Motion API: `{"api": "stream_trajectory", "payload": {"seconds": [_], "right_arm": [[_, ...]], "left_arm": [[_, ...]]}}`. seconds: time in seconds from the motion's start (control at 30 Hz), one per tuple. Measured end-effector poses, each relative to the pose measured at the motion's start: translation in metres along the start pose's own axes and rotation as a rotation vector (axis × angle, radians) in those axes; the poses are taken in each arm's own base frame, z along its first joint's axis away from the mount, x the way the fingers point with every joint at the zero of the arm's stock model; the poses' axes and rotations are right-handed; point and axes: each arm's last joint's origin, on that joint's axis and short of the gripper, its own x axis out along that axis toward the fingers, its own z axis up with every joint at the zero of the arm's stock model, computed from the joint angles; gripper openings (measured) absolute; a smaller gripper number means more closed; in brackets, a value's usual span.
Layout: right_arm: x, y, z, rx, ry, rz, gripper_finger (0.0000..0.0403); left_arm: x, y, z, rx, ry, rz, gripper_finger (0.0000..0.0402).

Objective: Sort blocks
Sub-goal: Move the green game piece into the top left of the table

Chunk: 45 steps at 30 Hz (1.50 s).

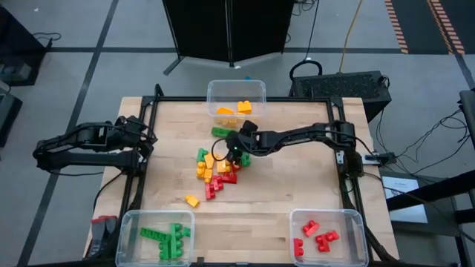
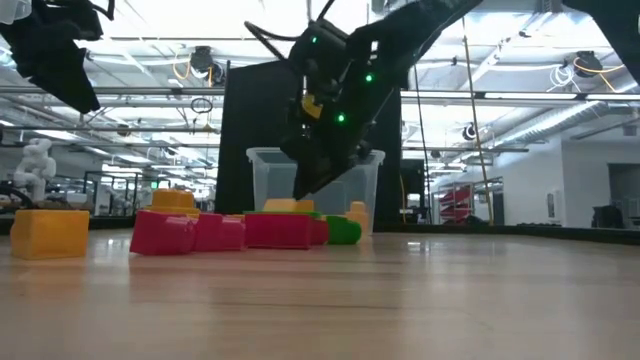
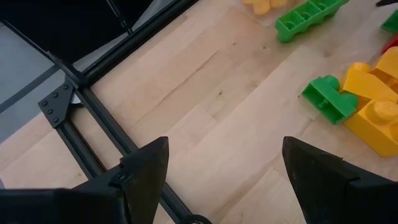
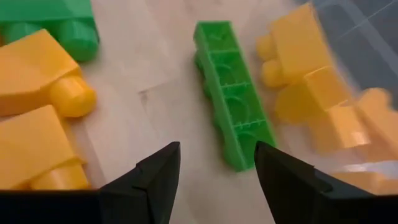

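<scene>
A loose pile of green, yellow and red blocks lies on the middle of the wooden table. My right gripper reaches in from the right and hangs open low over the pile's far edge, slanting down. Just ahead of its fingertips a long green block lies flat on the wood, its near end close beside one finger. Yellow blocks lie on the gripper's other side. My left gripper waits open above the table's left edge, with only bare wood between its fingers.
A clear bin with yellow blocks stands at the far edge, close behind the long green block. A bin with green blocks is at the near left and one with red blocks at the near right. A single yellow block lies apart.
</scene>
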Motion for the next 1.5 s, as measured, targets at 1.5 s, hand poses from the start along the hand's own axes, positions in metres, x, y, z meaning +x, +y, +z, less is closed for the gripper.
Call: {"api": "stream_trajectory", "payload": {"seconds": [1.5], "right_arm": [[0.021,-0.019,0.001,0.012,0.011,0.052,0.0146]], "left_arm": [[0.0,0.001,0.0,0.008,-0.007,0.017,0.0287]]}}
